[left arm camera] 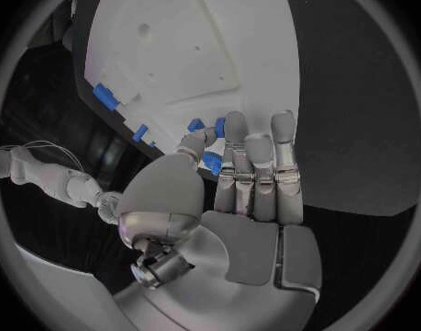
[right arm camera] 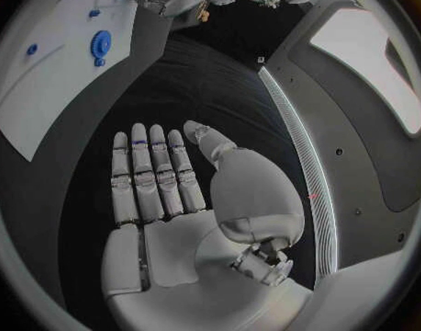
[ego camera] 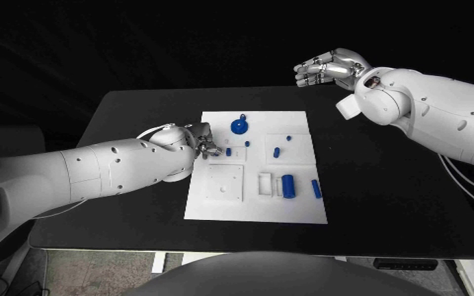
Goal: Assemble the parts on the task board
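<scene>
The white task board [ego camera: 255,210] lies mid-table with several blue parts on it: a round knob [ego camera: 239,127], a cylinder [ego camera: 288,186], a bar [ego camera: 316,188] and small pegs [ego camera: 277,151]. My left hand [ego camera: 201,142] hovers at the board's left edge, its fingertips close to a small blue part [ego camera: 228,151]. In the left wrist view the thumb bends toward the straight fingers [left arm camera: 256,162], with blue pieces [left arm camera: 211,162] showing in the gap; I cannot tell whether one is pinched. My right hand [ego camera: 331,68] is raised beyond the table's far right, palm [right arm camera: 173,198] bare.
The black table [ego camera: 385,193] has bare room on both sides of the board. A raised square plate [ego camera: 224,183] and a small white frame [ego camera: 265,183] sit on the board's near half. The right wrist view shows the board [right arm camera: 45,103] and the knob [right arm camera: 101,44].
</scene>
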{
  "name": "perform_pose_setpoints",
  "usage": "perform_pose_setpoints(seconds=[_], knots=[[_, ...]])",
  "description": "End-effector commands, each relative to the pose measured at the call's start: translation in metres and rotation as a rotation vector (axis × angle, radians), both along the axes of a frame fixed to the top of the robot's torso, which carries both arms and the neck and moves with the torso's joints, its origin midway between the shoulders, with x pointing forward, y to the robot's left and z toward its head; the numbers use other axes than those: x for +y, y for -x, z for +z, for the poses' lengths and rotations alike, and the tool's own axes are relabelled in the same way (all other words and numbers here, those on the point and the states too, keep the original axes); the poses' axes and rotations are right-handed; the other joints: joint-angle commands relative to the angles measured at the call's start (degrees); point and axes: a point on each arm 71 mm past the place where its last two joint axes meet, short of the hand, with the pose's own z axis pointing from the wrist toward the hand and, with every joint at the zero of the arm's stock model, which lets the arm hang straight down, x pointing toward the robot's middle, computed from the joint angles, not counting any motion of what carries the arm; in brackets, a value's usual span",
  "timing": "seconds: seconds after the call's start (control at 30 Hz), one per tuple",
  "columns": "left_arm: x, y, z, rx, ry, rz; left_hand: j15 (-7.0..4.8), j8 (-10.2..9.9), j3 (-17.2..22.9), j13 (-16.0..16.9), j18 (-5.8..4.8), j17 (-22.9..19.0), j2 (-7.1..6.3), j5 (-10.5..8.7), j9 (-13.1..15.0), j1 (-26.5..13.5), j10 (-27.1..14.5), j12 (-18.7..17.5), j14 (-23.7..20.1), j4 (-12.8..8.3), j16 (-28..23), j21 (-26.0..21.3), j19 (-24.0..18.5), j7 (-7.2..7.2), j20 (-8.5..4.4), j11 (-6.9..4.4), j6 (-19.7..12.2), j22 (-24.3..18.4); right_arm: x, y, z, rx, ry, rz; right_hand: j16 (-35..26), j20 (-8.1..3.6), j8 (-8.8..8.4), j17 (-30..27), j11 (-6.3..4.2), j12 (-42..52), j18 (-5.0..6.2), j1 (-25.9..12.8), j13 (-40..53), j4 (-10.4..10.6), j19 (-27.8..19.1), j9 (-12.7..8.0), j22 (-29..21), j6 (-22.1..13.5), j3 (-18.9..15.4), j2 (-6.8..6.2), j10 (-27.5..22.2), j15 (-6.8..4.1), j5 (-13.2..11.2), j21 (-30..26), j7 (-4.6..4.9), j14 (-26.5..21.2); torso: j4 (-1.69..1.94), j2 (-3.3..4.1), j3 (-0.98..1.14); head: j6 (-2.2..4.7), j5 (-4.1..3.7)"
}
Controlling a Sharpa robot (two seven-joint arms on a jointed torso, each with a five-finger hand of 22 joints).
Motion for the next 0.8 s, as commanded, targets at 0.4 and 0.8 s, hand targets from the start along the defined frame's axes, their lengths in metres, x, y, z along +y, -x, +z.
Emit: perform_pose_setpoints(seconds=[0.4,0.8], knots=[[-0.0037,0.001,-0.0014,0.016,0.006,-0.019,-0.03,0.12,6.11,0.27,-0.24,-0.32,1.6,-0.86,-6.79,1.58,-0.53,0.61,-0.05,-5.88,-0.03,0.28,0.09,0.14,0.27,-0.21,-0.76,0.95,0.0022,0.0012,-0.0001,0.01,-0.01,0.015,-0.29,-0.04,-0.16,-0.11,0.12,-0.33,0.15,-0.2,-0.09,0.4,-0.63,0.0,-0.05,-0.09,-0.1,-0.06,-0.41,0.08,0.38,-0.05,-0.1,-0.74,0.03,-0.05,-0.06,0.11,-0.22],[-0.0004,-0.0003,-0.0015,0.015,0.014,-0.001,-0.01,0.19,0.14,0.47,-0.9,-0.76,-2.19,-8.08,-12.3,1.55,-1.1,1.14,-0.27,1.5,-0.24,-1.67,0.71,-0.41,0.3,-0.24,-1.47,0.4,0.0021,0.0017,0.0,0.011,-0.012,0.018,-0.27,0.04,-0.16,-0.1,0.16,-0.33,0.16,-0.31,-0.09,0.51,-0.79,-0.01,-0.05,-0.21,-0.34,-0.17,-0.49,0.15,0.61,-0.05,-0.08,-0.93,0.05,-0.03,-0.02,0.09,-0.25]])
